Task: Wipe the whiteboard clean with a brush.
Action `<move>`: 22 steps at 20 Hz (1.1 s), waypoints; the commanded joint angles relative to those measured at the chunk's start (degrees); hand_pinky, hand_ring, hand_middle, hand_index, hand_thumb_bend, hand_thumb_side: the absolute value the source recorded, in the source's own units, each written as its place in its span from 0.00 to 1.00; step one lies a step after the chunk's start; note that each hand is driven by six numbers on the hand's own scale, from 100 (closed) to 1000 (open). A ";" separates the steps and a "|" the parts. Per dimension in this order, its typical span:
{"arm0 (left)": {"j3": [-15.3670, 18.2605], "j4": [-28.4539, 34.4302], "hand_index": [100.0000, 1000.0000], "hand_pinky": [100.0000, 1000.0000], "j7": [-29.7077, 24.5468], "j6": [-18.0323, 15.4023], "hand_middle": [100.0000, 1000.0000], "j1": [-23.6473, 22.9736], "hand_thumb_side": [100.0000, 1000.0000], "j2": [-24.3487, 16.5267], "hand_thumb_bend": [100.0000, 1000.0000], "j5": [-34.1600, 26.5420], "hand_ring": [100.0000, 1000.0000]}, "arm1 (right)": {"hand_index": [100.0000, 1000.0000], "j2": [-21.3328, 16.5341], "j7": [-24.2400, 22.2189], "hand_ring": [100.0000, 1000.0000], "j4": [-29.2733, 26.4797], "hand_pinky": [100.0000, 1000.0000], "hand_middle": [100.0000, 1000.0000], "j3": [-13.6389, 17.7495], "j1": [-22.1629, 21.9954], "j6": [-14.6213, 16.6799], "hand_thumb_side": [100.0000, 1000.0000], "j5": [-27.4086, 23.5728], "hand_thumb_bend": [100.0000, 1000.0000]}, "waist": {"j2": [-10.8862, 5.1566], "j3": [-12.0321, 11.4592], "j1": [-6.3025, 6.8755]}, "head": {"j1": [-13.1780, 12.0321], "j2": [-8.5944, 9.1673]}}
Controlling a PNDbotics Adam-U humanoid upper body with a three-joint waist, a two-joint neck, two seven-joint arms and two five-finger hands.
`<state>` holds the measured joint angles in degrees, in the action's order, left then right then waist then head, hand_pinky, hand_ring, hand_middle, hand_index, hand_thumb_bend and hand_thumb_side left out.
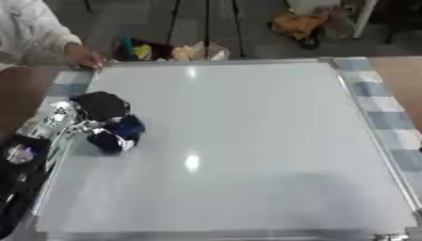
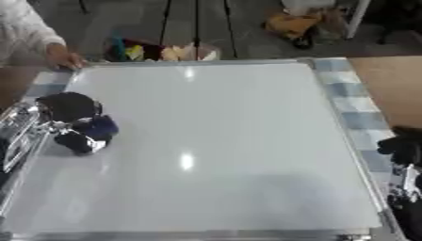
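Note:
A large whiteboard point(image 1: 239, 141) lies flat and fills most of the view; its surface looks blank, with only light glare. My left hand point(image 1: 102, 107) sits at the board's left edge, fingers curled round a dark blue brush point(image 1: 118, 134) that rests on the board. My right hand point(image 2: 404, 148) shows beyond the board's right edge, off the board; I cannot tell how its fingers stand.
A person's hand point(image 1: 82, 57) rests on the board's far left corner. A checked cloth point(image 1: 387, 113) lies under the board along its right side. A container with coloured items point(image 1: 169, 51) stands on the floor past the far edge.

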<state>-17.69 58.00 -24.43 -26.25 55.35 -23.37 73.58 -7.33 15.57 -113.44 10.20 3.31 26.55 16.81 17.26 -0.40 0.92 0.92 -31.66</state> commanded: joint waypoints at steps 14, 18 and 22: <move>-2.31 3.58 0.39 0.43 -2.65 1.43 0.24 -1.90 0.73 2.16 0.00 -3.24 0.46 | 0.64 -0.93 -0.06 0.48 -1.16 0.41 0.36 0.15 0.00 -0.06 0.62 -0.79 0.00 | -0.88 -0.43 -0.33 | -0.23 0.31; -1.87 3.09 0.40 0.44 -1.68 2.04 0.24 -1.92 0.72 1.64 0.00 -2.33 0.46 | 0.64 -0.88 -0.20 0.48 -1.16 0.41 0.36 0.06 0.05 -0.07 0.62 -0.77 0.00 | -0.79 -0.41 -0.33 | -0.24 0.50; -0.47 1.16 0.40 0.44 0.36 3.40 0.25 -1.97 0.71 0.92 0.00 -0.43 0.46 | 0.64 -0.77 -0.30 0.48 -1.16 0.41 0.36 0.01 0.06 0.01 0.63 -0.71 0.00 | -0.65 -0.26 -0.39 | -0.20 0.90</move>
<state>-18.28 60.85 -24.47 -23.27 53.53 -21.65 71.72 -7.34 15.43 -113.44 10.19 3.05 26.47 16.45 17.04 -0.74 0.74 0.78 -31.49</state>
